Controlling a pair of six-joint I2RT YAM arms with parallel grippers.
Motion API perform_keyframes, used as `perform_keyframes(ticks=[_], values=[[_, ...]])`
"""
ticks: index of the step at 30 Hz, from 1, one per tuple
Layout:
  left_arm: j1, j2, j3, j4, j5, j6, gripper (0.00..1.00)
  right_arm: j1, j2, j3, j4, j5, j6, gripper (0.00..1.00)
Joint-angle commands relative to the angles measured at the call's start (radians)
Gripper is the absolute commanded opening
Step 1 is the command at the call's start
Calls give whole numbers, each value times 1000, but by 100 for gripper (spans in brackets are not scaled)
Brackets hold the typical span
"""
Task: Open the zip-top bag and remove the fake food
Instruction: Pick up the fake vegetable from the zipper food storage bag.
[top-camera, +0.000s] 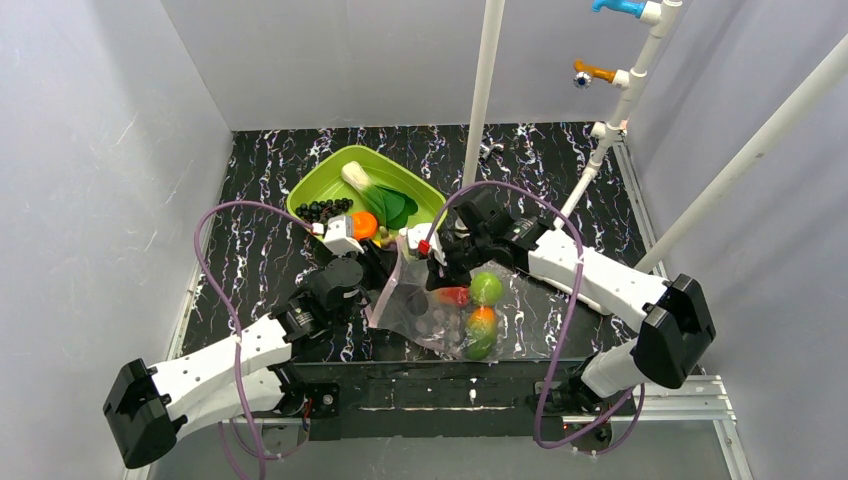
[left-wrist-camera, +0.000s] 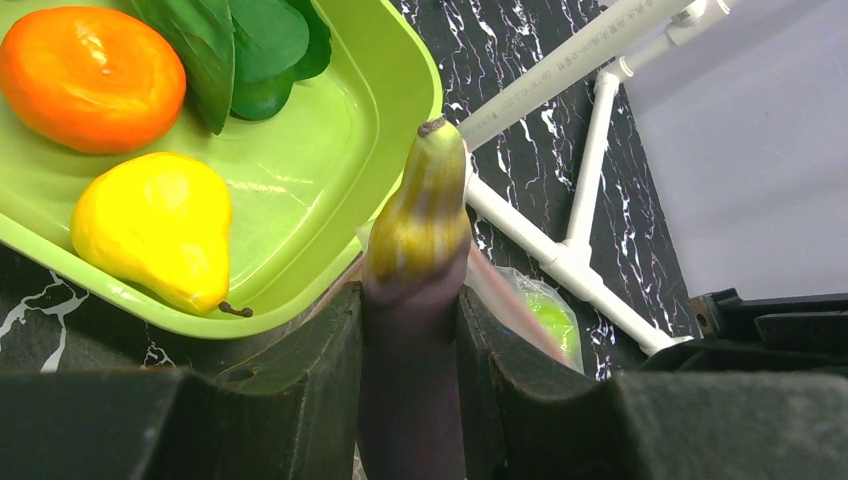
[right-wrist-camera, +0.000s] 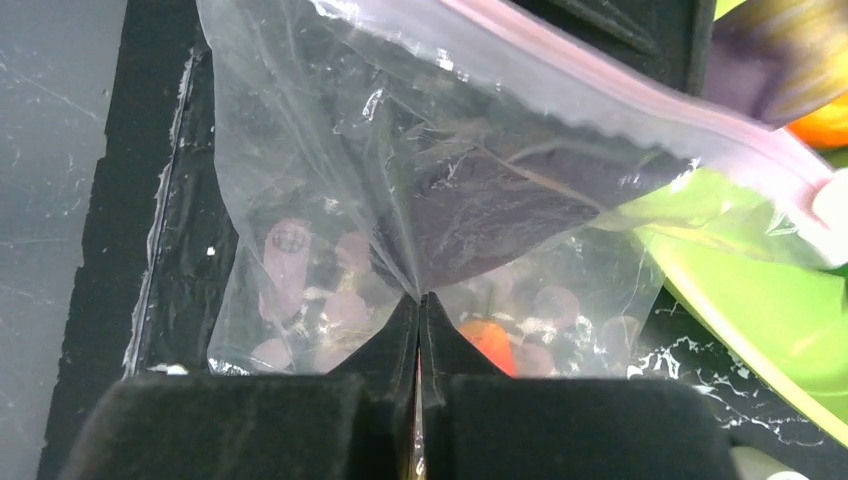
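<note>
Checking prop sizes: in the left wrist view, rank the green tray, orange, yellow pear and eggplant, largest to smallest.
1. Green tray
2. Eggplant, though nearness to the camera inflates it
3. Yellow pear and orange look alike, so unranked

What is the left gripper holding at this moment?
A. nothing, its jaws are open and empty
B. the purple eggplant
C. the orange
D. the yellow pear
B: in the left wrist view the left gripper is clamped on the purple eggplant, while the yellow pear and the orange lie loose in the green tray.
</note>
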Motion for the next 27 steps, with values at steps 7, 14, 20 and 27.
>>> perform_keyframes(ticks=[7,14,20,27], values=[[7,-88,-10,-46,-62,14,0,-107,-205,-171,29,-207,-32,1],[8,-140,40,-93,-57,32,0,-148,-224,-242,71,-226,-36,1],[21,-201,32,-84,-81,14,0,-169,-239,-304,100,-241,-49,1],[69,-193,67,-53,-26,5,0,-235,-255,-327,77,-313,-95,1]])
